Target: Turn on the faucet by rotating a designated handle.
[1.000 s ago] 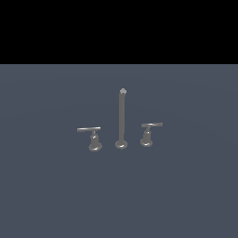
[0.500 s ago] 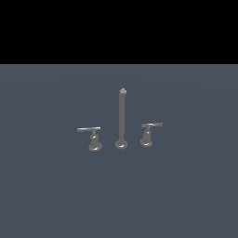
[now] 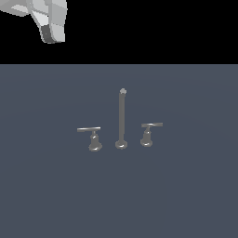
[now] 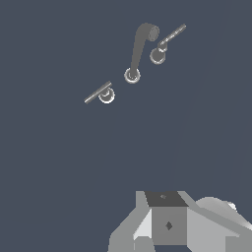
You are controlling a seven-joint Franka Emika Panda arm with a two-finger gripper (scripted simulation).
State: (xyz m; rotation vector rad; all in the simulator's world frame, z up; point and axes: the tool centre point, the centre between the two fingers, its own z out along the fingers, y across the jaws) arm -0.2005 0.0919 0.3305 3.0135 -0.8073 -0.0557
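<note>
Seemingly high above, the end effector (image 3: pixel 46 21), grip state unclear, sits well apart from the handle (image 3: pixel 90 138).

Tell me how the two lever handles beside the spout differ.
The handle stands on the exterior view's left of the spout rod, the twin lever handle on its right. The handle looks slightly larger and sits lower in the picture than the twin. Both are grey metal: a flat, near-level bar on a bell-shaped base.
</note>
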